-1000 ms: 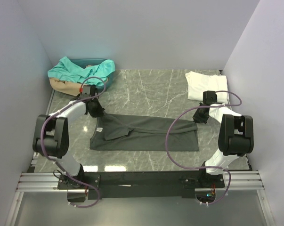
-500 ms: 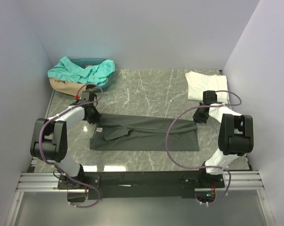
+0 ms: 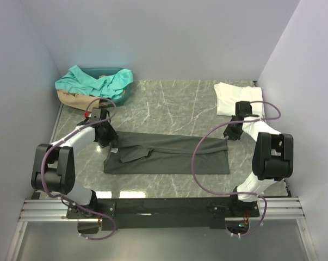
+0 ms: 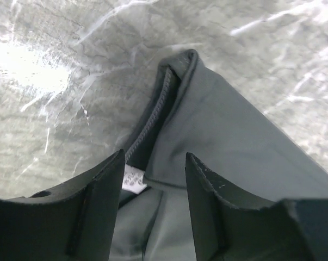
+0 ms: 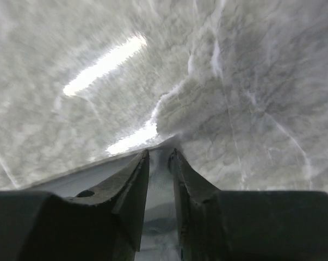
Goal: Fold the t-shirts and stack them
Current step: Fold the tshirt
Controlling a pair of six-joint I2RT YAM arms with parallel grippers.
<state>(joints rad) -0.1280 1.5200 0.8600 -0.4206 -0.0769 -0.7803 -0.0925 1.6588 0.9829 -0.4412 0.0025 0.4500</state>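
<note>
The left pincer [image 4: 154,163] has just let go and now stands wide over the collar corner of the charcoal t-shirt [image 3: 169,155], the right pincer [image 5: 159,155] is only narrowly parted at its hem end, and whether it has let go cannot be told. That shirt lies folded lengthwise on the counter [image 3: 169,103], so I judge this fold set down, with crosswise folds still due.

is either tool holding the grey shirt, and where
The left tool holds nothing: its jaws stand apart over the collar of the grey t-shirt. The right tool sits nearly closed at the shirt's other end; a grip cannot be told.
</note>
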